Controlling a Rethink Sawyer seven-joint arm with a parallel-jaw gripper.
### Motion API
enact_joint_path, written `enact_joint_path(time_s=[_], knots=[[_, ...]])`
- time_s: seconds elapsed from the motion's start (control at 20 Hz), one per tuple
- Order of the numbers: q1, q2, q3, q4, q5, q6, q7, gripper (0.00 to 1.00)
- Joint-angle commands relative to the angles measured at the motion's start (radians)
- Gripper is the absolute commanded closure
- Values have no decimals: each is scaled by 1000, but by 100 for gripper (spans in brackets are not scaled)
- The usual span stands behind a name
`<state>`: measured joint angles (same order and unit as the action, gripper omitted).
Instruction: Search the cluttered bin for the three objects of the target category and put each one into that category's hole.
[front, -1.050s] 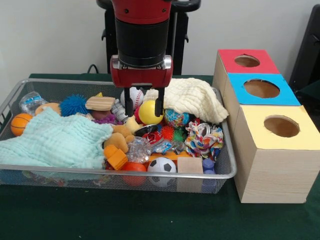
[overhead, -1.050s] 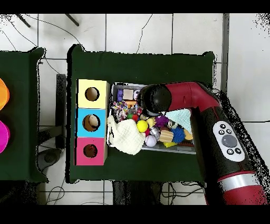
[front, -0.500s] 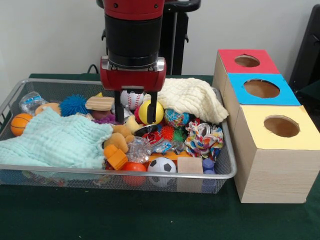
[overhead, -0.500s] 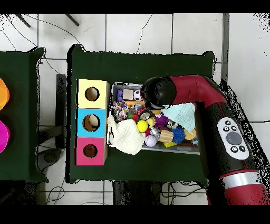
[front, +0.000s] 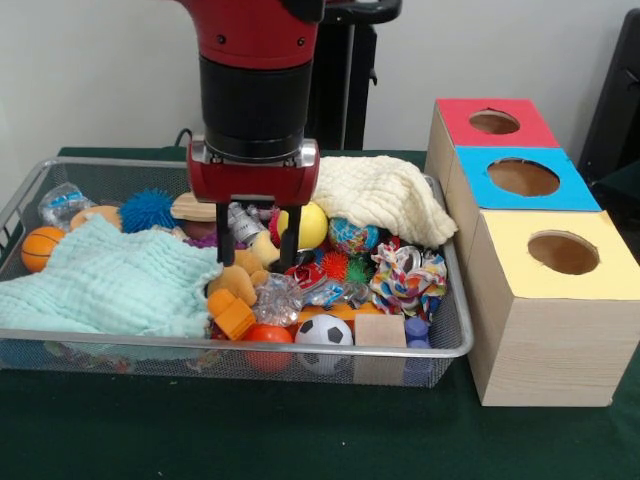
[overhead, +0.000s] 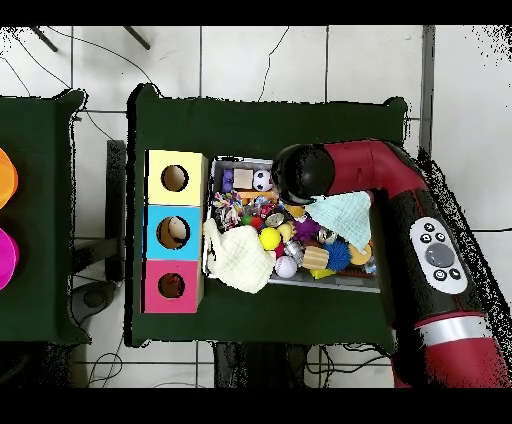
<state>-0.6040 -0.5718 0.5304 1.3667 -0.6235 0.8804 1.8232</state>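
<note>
My gripper (front: 255, 248) hangs above the wire bin (front: 250, 346), open, its two black fingers (front: 222, 240) straddling a tan soft toy (front: 258, 247). Nothing is held. Just right of it are a yellow ball (front: 313, 224) and a patterned globe ball (front: 352, 237). A soccer ball (front: 323, 330) and an orange ball (front: 268, 335) lie at the bin's front, and a basketball (front: 40, 247) at its left end. Three holed boxes stand to the right: red (front: 495, 125), blue (front: 522, 178), yellow (front: 562, 255). In the overhead view the arm's head (overhead: 300, 175) hides the gripper.
A mint cloth (front: 110, 280) covers the bin's left part and a cream cloth (front: 385, 200) drapes its back right corner. A wooden block (front: 380, 330), a rope toy (front: 405, 275) and several small toys crowd the middle. The boxes stand tight against the bin's right side.
My gripper has shifted left in the front view, from around the yellow ball to around the tan toy. It has stayed open.
</note>
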Motion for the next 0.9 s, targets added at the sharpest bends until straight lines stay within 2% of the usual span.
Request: enact_joint_path(time_s=[0.05,0.9], knots=[[-12,70,-15,-8,-83,50,-253,0],[1,86,-59,-40,-192,96,-265,0]])
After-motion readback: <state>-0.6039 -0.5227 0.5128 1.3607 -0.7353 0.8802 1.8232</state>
